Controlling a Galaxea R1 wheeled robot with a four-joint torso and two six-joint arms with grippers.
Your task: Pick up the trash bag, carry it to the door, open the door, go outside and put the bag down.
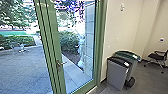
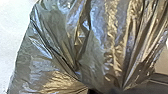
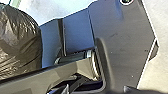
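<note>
Bins (image 1: 116,75) beside green door frame (image 1: 98,50), open paving (image 1: 25,67) beyond, trash bag (image 2: 97,47)

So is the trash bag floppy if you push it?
Probably floppy: the trash bag is covered in folds and creases. It might be a bit slippery, since it looks shiny. Its side bulges, so it could squash or sag.

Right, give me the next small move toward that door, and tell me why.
I'd probably edge slowly toward the green-framed glass door, lining up with its metal lever handle. That handle is in plain sight ahead, the paved yard lies beyond, and the shiny, dark plastic trash bag is close to the left wrist camera.
</note>
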